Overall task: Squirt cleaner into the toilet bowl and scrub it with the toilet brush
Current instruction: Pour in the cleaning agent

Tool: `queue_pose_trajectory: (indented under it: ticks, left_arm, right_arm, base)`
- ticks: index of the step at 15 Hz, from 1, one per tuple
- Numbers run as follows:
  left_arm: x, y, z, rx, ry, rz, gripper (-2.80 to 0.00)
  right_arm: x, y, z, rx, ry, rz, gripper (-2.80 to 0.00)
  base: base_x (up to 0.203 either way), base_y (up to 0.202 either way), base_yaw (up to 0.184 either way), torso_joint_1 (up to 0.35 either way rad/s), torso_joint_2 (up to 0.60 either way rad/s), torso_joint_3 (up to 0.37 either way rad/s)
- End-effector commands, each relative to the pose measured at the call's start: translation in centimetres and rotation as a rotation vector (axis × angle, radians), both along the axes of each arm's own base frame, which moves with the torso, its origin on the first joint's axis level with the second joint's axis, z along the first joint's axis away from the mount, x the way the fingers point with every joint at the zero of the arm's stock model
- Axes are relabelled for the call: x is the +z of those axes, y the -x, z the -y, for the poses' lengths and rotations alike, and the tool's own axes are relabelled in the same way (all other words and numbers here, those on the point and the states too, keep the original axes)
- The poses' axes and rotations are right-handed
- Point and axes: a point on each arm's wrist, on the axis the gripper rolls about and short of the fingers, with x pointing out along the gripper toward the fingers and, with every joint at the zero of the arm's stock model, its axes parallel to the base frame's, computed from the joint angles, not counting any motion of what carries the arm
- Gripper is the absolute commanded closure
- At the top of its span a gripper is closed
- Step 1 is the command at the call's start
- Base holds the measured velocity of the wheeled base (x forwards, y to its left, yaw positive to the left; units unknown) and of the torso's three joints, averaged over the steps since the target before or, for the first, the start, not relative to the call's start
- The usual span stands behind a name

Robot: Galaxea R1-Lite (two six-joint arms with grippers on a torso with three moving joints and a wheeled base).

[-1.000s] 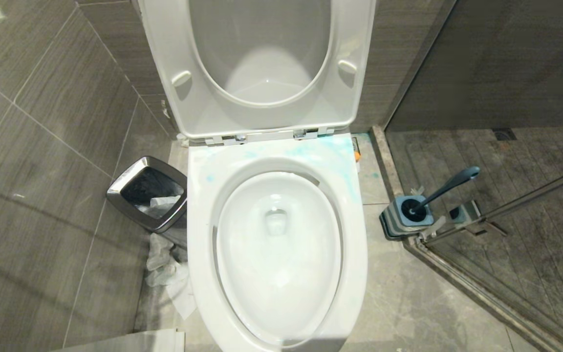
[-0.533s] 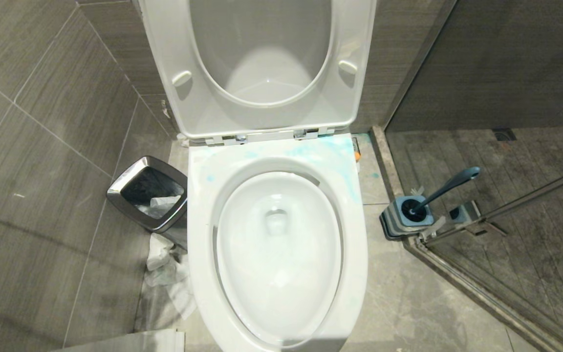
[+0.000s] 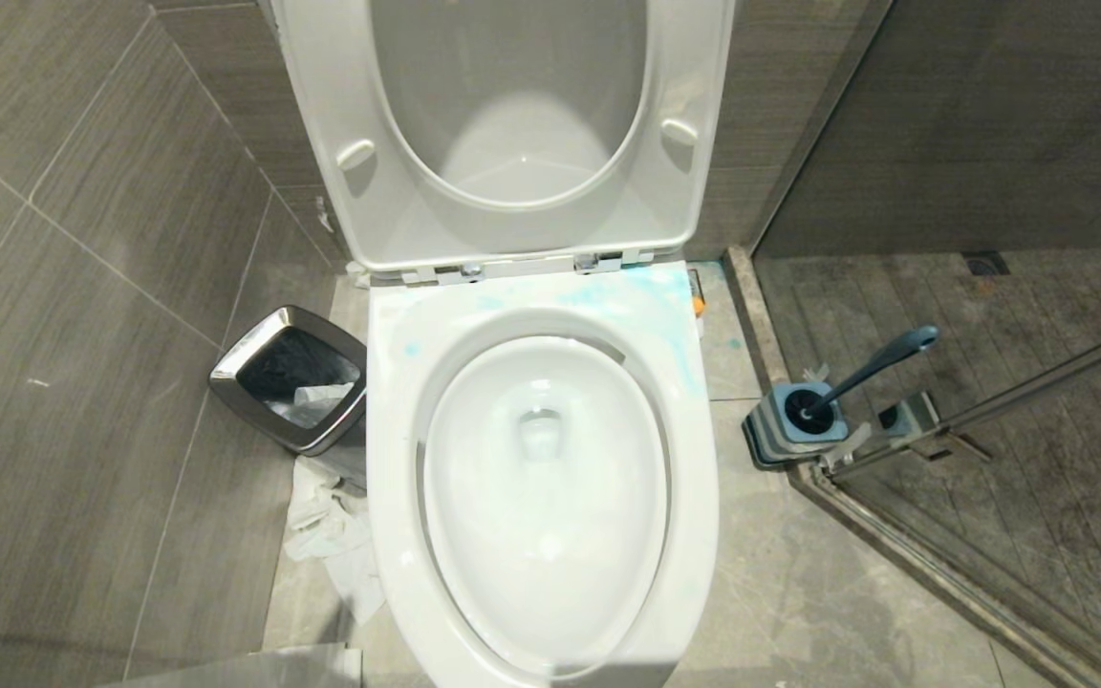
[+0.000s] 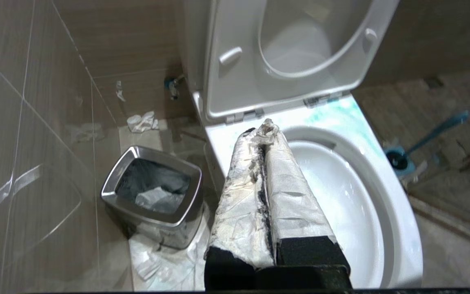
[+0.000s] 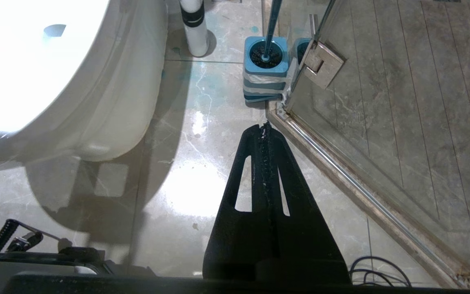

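The white toilet bowl (image 3: 541,497) stands in the middle with its seat and lid raised and blue smears on the rim's back (image 3: 627,296). The toilet brush (image 3: 880,361) leans in its blue-topped holder (image 3: 789,425) on the floor to the right. A white bottle with a dark band (image 5: 194,28), apparently the cleaner, stands on the floor beside the toilet's base. My left gripper (image 4: 264,128), its fingers wrapped in white paper, is shut and empty off to the left, out of the head view. My right gripper (image 5: 264,127) hangs shut and empty over the floor, short of the holder (image 5: 265,69).
A chrome-rimmed waste bin (image 3: 288,377) stands left of the toilet, with crumpled paper (image 3: 331,535) on the floor by it. A glass shower door and its metal sill (image 3: 942,564) run along the right. Tiled wall closes the left side.
The paper-wrapped left gripper has gone from the head view's top left corner. The shadow on the left wall has slid downward. The toilet, brush and bin have not moved.
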Motion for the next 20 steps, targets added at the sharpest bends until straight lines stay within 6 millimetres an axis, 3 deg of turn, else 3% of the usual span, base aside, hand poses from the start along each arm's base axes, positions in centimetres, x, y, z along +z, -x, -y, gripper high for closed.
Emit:
queue_pose_trajectory:
  ticks: [1,3,9,17,20]
  left_arm:
    - [-2.7,3.2,0.2,-0.002,-0.03,0.045,0.0]
    - [-5.2,4.8,0.3,0.008,-0.044,0.033,0.0]
    - [-12.6,6.4,-0.3,0.031,-0.103,-0.074,0.0]
    - [-22.8,1.6,-0.6,0.199,-0.156,-0.094,0.0]
    - [-24.2,1.5,-0.7,0.215,-0.163,-0.233,0.0]
  right_arm:
    - [0.0,0.0,0.0,0.001,0.001,-0.001,0.0]
    - [0.0,0.0,0.0,0.001,0.001,-0.001,0.0]
    - [0.0,0.0,0.0,0.001,0.001,-0.001,0.0]
    - [0.0,0.0,0.0,0.001,0.001,0.0,0.0]
    - [0.0,0.0,0.0,0.001,0.001,-0.001,0.0]
  base:
    - [0.0,0.0,0.0,0.0,0.0,0.0]
    - [0.0,0.0,0.0,0.0,0.0,0.0]
    - [0.0,0.0,0.0,0.0,0.0,0.0]
    - [0.0,0.0,0.0,0.0,0.0,0.0]
    - [0.0,0.0,0.0,0.0,0.0,0.0]
